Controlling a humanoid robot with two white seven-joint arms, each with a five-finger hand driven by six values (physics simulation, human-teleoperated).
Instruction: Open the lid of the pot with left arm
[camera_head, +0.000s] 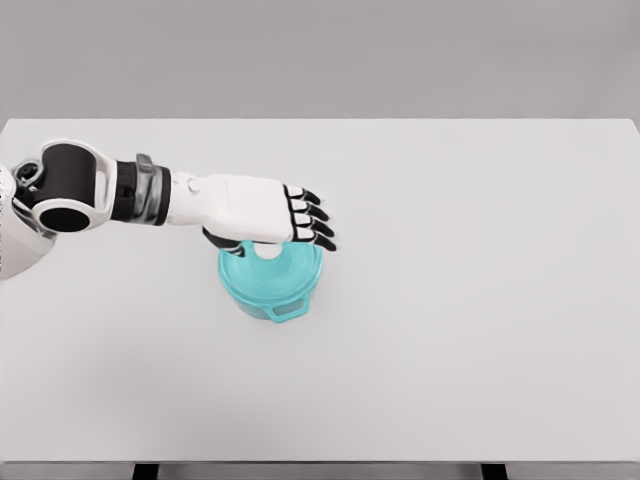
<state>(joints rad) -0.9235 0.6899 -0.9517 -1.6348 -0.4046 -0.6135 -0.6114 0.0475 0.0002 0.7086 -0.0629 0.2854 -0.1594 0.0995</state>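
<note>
Head view: left hand (262, 212) over far rim of teal pot (270, 282), fingers (312, 222) curled, thumb tucked below by white lid knob (268, 251); actual grip on knob cannot be told. Lid (268, 275) seated on pot, pot left of centre on white table (480, 300), handle toward near edge.

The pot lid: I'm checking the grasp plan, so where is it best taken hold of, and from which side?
Probably by the white knob at the centre of the lid, coming straight down from above. The lid lies flat on the teal pot, and the knob is its only raised part. The left hand is already over it, fingers curled; whether they close on it cannot be told.
</note>
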